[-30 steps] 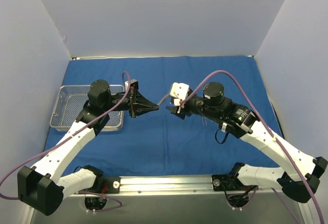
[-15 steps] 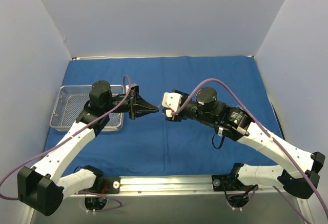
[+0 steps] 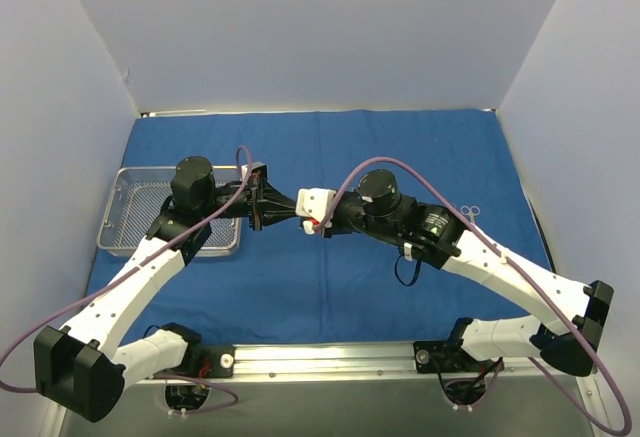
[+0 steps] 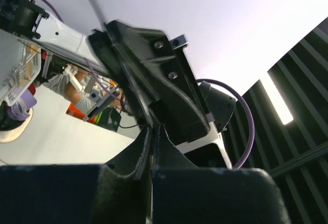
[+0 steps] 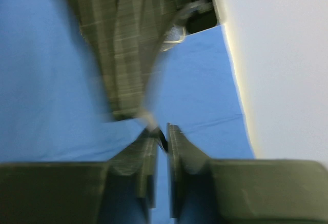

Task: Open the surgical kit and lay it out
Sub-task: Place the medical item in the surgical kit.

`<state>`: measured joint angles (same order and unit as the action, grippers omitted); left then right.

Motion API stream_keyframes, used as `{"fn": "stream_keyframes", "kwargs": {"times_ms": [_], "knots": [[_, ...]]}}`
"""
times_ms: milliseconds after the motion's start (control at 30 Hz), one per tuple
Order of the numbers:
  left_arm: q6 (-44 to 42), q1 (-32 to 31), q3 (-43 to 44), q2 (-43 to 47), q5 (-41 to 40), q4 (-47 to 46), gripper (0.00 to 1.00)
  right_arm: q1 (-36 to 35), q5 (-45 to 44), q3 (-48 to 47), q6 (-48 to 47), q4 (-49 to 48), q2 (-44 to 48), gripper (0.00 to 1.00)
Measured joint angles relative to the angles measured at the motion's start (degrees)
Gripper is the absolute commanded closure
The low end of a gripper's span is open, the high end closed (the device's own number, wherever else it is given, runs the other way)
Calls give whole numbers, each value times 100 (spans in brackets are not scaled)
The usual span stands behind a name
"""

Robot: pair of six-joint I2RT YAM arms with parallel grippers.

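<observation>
Top view. The royal-blue cloth wrap (image 3: 330,277) lies opened and nearly flat, a matte woven sheet with faint creases. At its left edge we see the shallow rectangular wire-mesh tray (image 3: 130,212), silver and open-gridded, its right part under the left arm. A thin steel scissor-like instrument (image 3: 470,213) rests on the cloth far to the right, well apart from both grippers.

The two grippers meet tip to tip above the middle of the cloth, just right of the tray. The left gripper (image 3: 295,209), black and wedge-shaped, points right with its fingers pressed together. We cannot tell whether anything thin is caught between them. The right gripper (image 3: 306,217), below its white wrist camera, points left. In its blurred wrist view the fingers (image 5: 179,147) stand close with a narrow slit between, and we cannot tell whether they pinch anything.
</observation>
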<state>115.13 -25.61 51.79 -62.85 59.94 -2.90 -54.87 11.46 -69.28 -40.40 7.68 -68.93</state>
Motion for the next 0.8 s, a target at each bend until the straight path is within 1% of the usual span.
{"fn": "stream_keyframes", "kwargs": {"times_ms": [33,67,133,167,267,300,367,400,500,600,633,667,733,800], "knots": [[44,28,0,0,-52,-87,91,-22,33,-2,-39,79,-22,100],[59,68,2,0,-76,-142,69,-52,28,-2,-42,96,-48,100],[39,109,-2,-4,-76,-229,58,-68,-22,-4,20,35,-79,100],[35,138,-7,-4,-52,-275,48,-59,-61,-4,72,-26,-90,100],[-2,317,-13,-15,39,-468,29,11,-114,-4,284,-133,-94,100],[-11,415,-13,-35,55,-485,15,39,-127,-4,367,-142,-94,100],[-9,660,52,-140,157,-393,13,109,-164,-2,610,-144,-96,100],[-11,793,151,-236,205,-197,12,164,-184,2,748,-144,-96,100],[-468,1222,623,-632,282,737,12,374,-313,26,1303,-103,-120,100],[-1539,1620,1460,-1213,269,2076,12,691,-627,-44,2201,127,-372,100],[-2085,1744,1906,-1508,212,2671,12,824,-704,-107,2490,260,-525,100],[-2533,1825,2232,-1751,127,3069,12,973,-748,-195,2771,413,-710,100],[-3451,1908,3016,-2304,-140,4096,12,1318,-826,-330,3368,730,-1121,100],[-4291,1917,3722,-2844,-391,4894,13,1705,-798,-415,3906,1067,-1547,100]]}}
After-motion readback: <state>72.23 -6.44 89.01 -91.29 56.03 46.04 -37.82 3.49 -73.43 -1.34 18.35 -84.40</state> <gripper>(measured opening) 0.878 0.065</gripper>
